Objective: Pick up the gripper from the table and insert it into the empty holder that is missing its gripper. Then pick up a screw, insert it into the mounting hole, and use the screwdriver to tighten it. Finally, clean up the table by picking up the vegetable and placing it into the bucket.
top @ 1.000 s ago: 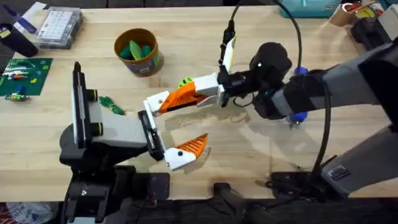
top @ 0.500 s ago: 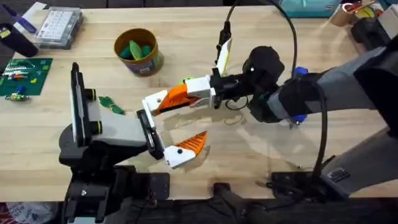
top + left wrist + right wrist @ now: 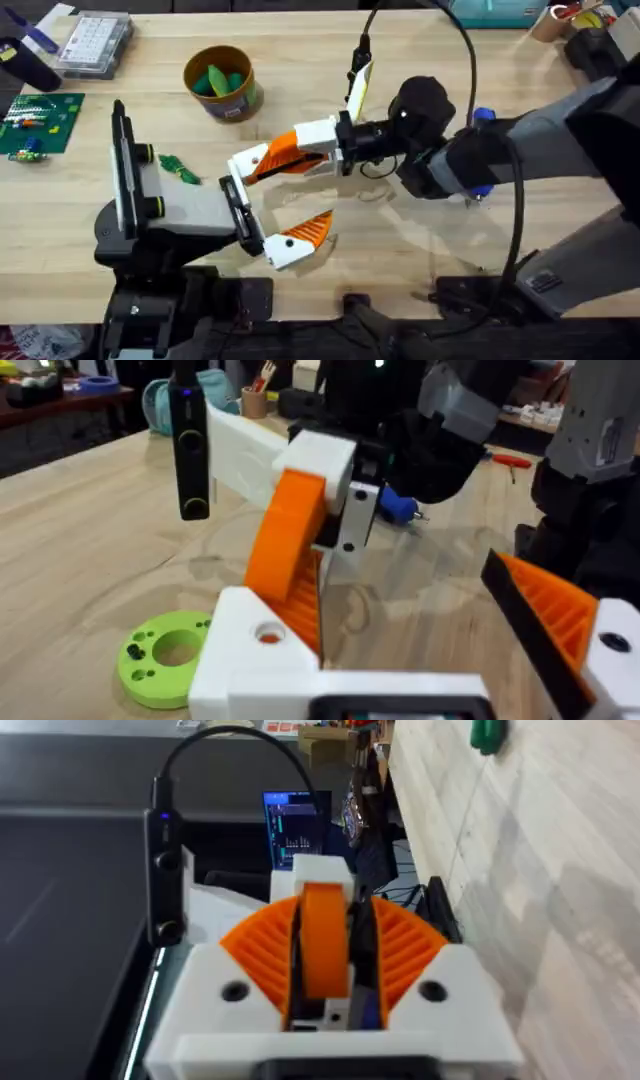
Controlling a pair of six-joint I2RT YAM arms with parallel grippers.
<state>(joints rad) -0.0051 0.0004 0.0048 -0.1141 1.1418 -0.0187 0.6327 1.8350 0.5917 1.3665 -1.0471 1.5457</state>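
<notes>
Overhead view: the right gripper (image 3: pixel 318 147) is clamped on the gripper (image 3: pixel 278 157), white tip pointing left, just about touching the top of the holder (image 3: pixel 240 207) on the grey arm. I'd ease it in slow and keep the wedge lined up with the plate so it seats square. The left gripper is holding still. Vegetable (image 3: pixel 178 168) sits just left of the holder, with the bucket (image 3: pixel 221 84) beyond.

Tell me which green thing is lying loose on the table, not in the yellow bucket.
The vegetable, thin and dark green, lies on the wood beside the grey arm; the brighter green pieces sit inside the bucket.
</notes>
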